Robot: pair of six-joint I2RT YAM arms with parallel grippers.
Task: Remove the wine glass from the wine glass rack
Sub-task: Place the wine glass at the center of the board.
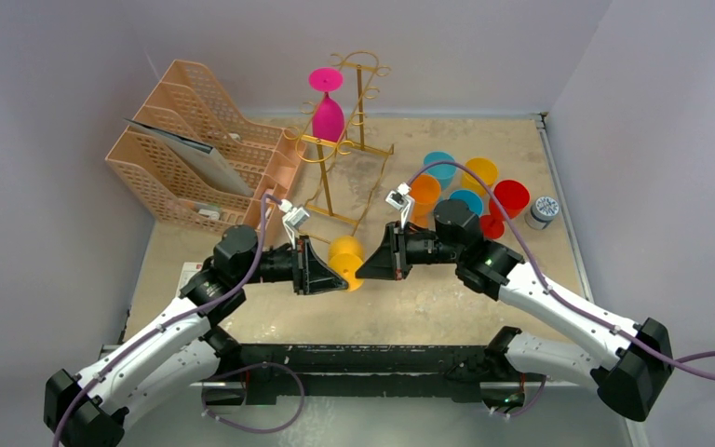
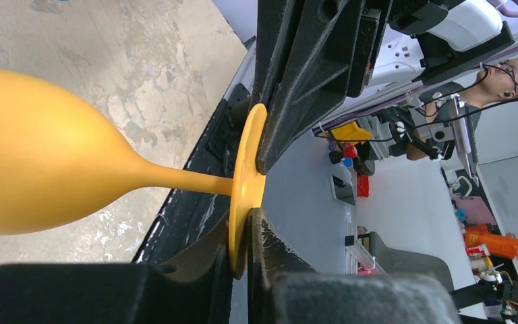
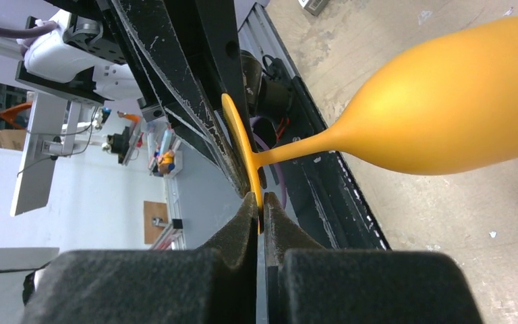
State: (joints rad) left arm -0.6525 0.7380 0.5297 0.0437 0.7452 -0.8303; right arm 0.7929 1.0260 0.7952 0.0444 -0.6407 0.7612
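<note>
A yellow wine glass (image 1: 346, 261) hangs upside down in the air between my two grippers, well above the table. Its bowl (image 2: 40, 155) points down toward the table. My left gripper (image 2: 246, 226) is shut on the rim of the glass's flat foot (image 2: 246, 182). From the other side my right gripper (image 3: 260, 202) is shut on the same foot (image 3: 239, 135). The gold wire wine glass rack (image 1: 358, 140) stands at the back, apart from both grippers. A pink wine glass (image 1: 328, 112) hangs upside down on it.
A peach lattice file organizer (image 1: 195, 149) stands at the back left beside the rack. Several coloured cups (image 1: 470, 186) and a small tin (image 1: 543, 211) are grouped at the right. Grey walls close the table's back and sides.
</note>
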